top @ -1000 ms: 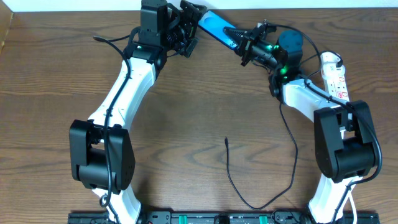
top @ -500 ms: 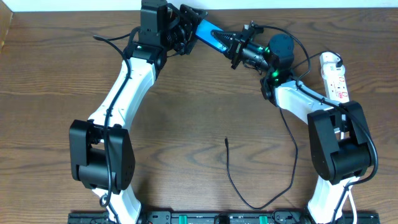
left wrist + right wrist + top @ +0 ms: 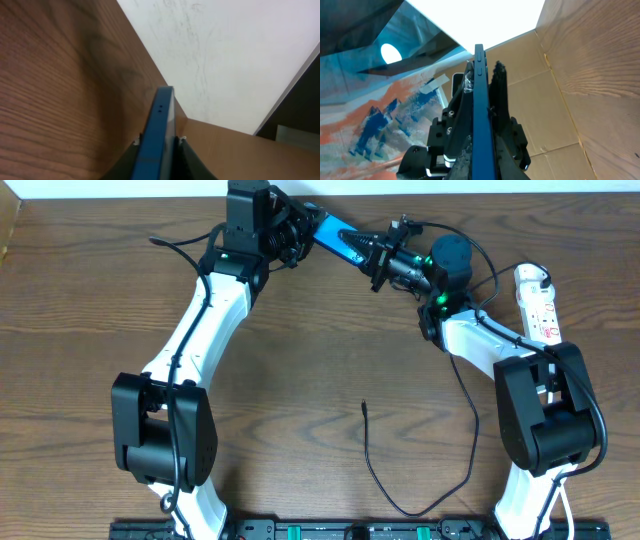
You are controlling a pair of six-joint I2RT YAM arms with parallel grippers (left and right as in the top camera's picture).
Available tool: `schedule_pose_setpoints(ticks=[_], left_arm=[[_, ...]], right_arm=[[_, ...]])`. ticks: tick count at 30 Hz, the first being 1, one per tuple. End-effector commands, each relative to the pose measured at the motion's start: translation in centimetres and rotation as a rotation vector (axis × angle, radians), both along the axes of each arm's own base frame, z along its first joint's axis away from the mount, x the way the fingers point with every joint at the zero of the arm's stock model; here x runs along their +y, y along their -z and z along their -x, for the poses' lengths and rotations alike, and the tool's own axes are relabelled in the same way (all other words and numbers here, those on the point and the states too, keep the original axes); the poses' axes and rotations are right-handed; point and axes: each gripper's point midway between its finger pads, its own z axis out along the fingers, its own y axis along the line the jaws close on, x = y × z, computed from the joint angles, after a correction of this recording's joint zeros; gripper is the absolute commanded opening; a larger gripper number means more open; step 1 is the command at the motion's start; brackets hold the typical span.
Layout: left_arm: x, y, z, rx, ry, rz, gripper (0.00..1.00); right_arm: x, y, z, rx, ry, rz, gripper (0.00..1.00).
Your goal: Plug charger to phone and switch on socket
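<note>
The phone [image 3: 335, 235] is pinched by left hand [image 3: 308, 222] and right hand [image 3: 376, 254] at opposite ends, charger [image 3: 365, 435] and socket [image 3: 540, 305] well apart.

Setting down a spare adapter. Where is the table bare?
Bare wood: left of the white left arm; the centre between it and the right arm, above the thin black cable. Crowded: the far edge, where both jaws hold the slim blue phone, and by the white power strip.

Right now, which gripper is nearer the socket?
Right. The right gripper sits on the phone's near end, left of the socket; left gripper is farther off, at the phone's far end.
</note>
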Motion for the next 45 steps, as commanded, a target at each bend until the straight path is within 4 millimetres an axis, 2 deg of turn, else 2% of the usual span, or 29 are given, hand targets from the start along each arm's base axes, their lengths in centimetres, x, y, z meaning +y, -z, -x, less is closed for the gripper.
schedule_pose_setpoints(ticks=[1, 4, 9, 13, 18, 22, 26, 31, 37, 40, 41, 43, 45], left_arm=[[0.7, -0.8, -0.2, -0.027, -0.033, -0.023, 0.13], [0.7, -0.8, -0.2, -0.027, -0.033, -0.022, 0.08], [0.7, -0.8, -0.2, -0.027, -0.033, -0.022, 0.07], [0.7, -0.9, -0.2, -0.027, -0.034, -0.022, 0.07], [0.9, -1.2, -0.5, -0.045, -0.037, -0.018, 0.07], [1.9, -2.0, -1.2, -0.078, -0.058, -0.01, 0.07], [4.2, -2.2, -1.9, -0.083, -0.087, -0.001, 0.08], [6.3, -2.8, -1.3, -0.069, 0.003, 0.084, 0.07], [8.5, -4.2, 0.9, -0.051, 0.173, 0.223, 0.07], [9.1, -5.4, 2.8, -0.078, 0.308, 0.281, 0.07], [9.2, -5.6, 3.2, -0.098, 0.337, 0.281, 0.07], [9.6, -6.1, 4.1, -0.188, 0.422, 0.253, 0.07], [9.9, -6.4, 4.6, -0.255, 0.469, 0.225, 0.08]], right_arm=[[0.3, -1.6, 0.2, -0.042, -0.007, -0.016, 0.01], [0.3, -1.6, 0.2, -0.05, -0.006, -0.012, 0.01], [0.4, -1.6, 0.3, -0.056, -0.018, -0.007, 0.03], [0.5, -1.6, 0.4, -0.059, -0.024, -0.005, 0.38], [0.5, -1.6, 0.4, -0.059, -0.024, -0.005, 0.98], [0.4, -1.6, 0.4, -0.114, -0.017, 0.024, 0.99], [0.3, -1.5, 0.9, -0.235, -0.046, 0.091, 0.99], [-0.8, -1.3, 1.2, -0.408, -0.075, 0.178, 0.99], [-2.9, -1.1, 1.2, -0.458, -0.112, 0.204, 0.99], [-4.4, -1.2, 0.6, -0.557, -0.081, 0.255, 0.86], [-4.7, -1.2, 0.5, -0.575, -0.078, 0.265, 0.85], [-5.1, -1.2, 0.5, -0.596, -0.079, 0.276, 0.98], [-5.1, -1.1, 0.5, -0.596, -0.078, 0.278, 0.99]])
